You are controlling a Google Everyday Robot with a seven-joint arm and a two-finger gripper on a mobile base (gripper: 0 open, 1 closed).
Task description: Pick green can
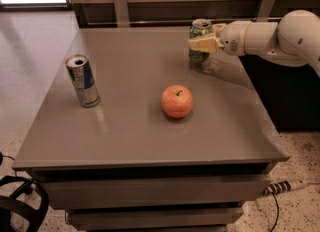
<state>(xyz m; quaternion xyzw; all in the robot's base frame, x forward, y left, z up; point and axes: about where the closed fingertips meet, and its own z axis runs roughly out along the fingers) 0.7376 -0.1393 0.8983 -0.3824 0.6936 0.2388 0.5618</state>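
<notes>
The green can [199, 54], dark green with a silver top rim, stands at the far right of the grey table [125, 136]. My gripper [204, 36] reaches in from the right on the white arm [270, 38]. One pale finger [202, 44] crosses the front of the can and the other finger sits behind its top. The gripper is shut on the can. The can's base is at or just above the table top; I cannot tell which.
A red apple [177, 101] lies in the middle of the table. A taller blue-and-silver can [82, 81] stands at the left. A wooden wall with metal brackets runs behind the table. A cable lies on the floor at the lower right.
</notes>
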